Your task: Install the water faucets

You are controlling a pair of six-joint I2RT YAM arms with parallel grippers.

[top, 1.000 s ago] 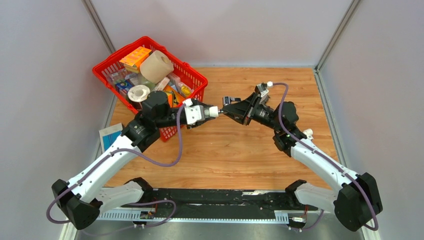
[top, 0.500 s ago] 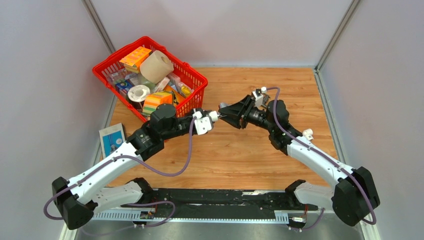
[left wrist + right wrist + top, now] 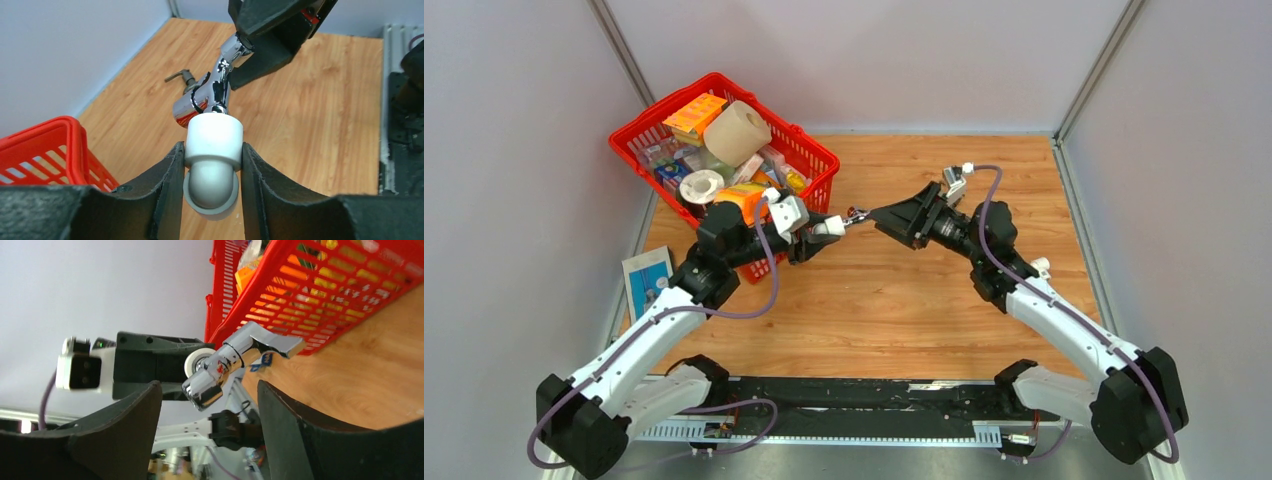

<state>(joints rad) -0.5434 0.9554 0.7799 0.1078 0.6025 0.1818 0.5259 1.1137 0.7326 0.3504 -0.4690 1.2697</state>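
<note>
My left gripper (image 3: 212,150) is shut on a white plastic elbow fitting (image 3: 214,135), held above the table. The shiny silver water faucet (image 3: 215,92) sticks out of that fitting's mouth. My right gripper (image 3: 207,390) stands open around the faucet's free end (image 3: 210,385), with a gap on both sides. From above, the left gripper (image 3: 819,232) and right gripper (image 3: 876,213) meet tip to tip beside the basket, the silver faucet (image 3: 856,214) between them. A dark grey faucet (image 3: 182,77) lies on the wooden table beyond.
A red basket (image 3: 814,160) full of household items stands at the back left, close behind the left gripper. A blue and white card (image 3: 646,275) lies by the table's left edge. Grey walls close in both sides.
My right gripper has opened and let go of the silver faucet. The left arm has swung a little left toward the basket, and its wrist has turned, still holding the fitting.
</note>
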